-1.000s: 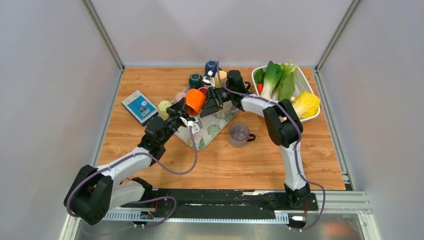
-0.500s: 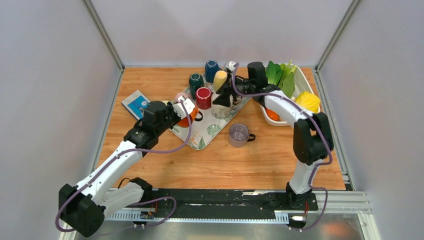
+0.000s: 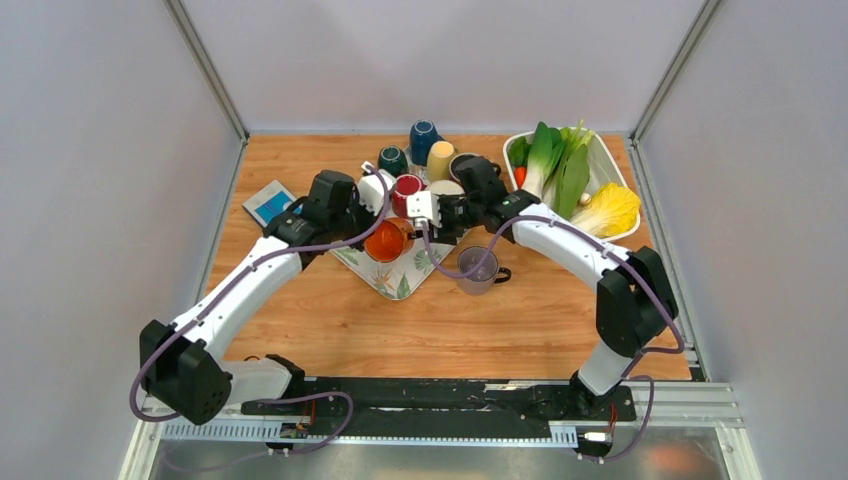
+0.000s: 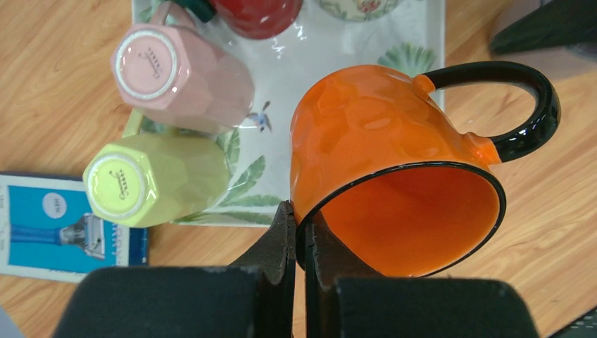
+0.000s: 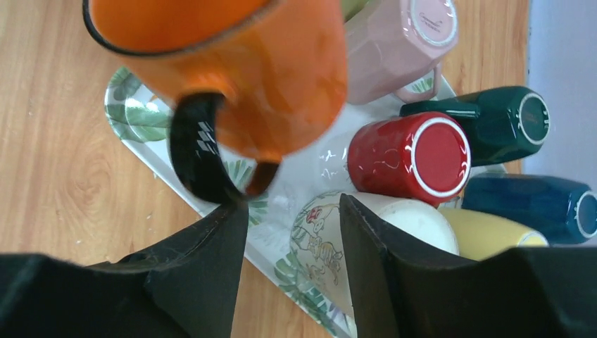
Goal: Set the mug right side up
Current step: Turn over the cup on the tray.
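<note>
Mug in mid-air, held by the rim. You see the orange mug (image 4: 394,155) raised above the near corner of the leaf-patterned tray (image 4: 422,28). It is tipped on its side, with its mouth toward the left wrist camera and its black handle (image 4: 521,105) out to one side. The left gripper (image 4: 303,232) is closed narrowly on the mug's wall at the lip, one finger inside and one outside. The right gripper (image 5: 292,225) has its jaws apart and holds nothing. In its own view the handle hangs just in front of one finger; you cannot tell whether they touch.

Handling, as a judgement: the mug looks like glazed ceramic, so treat it as stiff, slick, chippable and fairly heavy for a rim pinch. A grip on one spot of the lip lets the body swing about the fingers, so expect it to rotate or slip if you turn the wrist fast. Sounder holds are the wall pinched deeper below the lip, or the handle loop, which the right gripper is placed to take. Set the mug down on a bare patch of tray or on the wooden table (image 4: 56,70). Keep it apart from the pink mug (image 4: 183,77), the yellow-green mug (image 4: 155,179) and the red mug (image 5: 408,155), all base-up close by. Contact between glazed pieces could chip them.
</note>
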